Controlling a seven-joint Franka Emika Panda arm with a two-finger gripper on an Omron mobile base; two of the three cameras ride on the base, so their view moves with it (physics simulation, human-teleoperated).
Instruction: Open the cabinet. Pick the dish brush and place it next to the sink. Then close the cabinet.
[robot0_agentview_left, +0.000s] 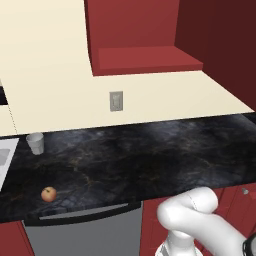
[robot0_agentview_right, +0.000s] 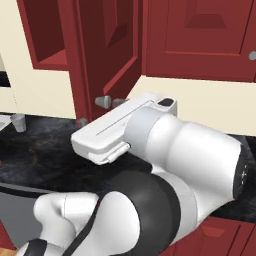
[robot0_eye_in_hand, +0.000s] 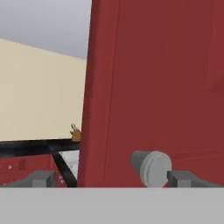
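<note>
- sink (robot0_agentview_left: 4, 159) rim peeks in at the far left of the left base view, so the drop-off spot for the brush is well off to that side
- just right of it, a small white cup (robot0_agentview_left: 35, 143) stands on the dark table (robot0_agentview_left: 150, 155), and an apple (robot0_agentview_left: 48, 194) sits nearer the front edge
- further right there's a grey outlet (robot0_agentview_left: 116, 101) on the cream wall, and above it the cabinet (robot0_agentview_left: 145, 57) looks open, with its box seen from slightly above
- can't tell where the dish brush is from any of these angles, I'd guess it's up inside and out of view
- in the right base view the cabinet door (robot0_agentview_right: 117, 45) is swung out toward the robot, a dark red raised panel standing at an angle to the wall
- hand view is where it matters: the door fills the right side and its small round grey knob (robot0_eye_in_hand: 151, 167) sticks out low on the panel
- pincer (robot0_eye_in_hand: 111, 177) is spread wide and holding nothing, the knob sits between the two tips but much closer to the right one, not touching either as far as I can see
- my read is it's at the end of the opening step and the door is already swung wide enough for a reach inside, so the knob doesn't have to end up centred between the tips first
</note>
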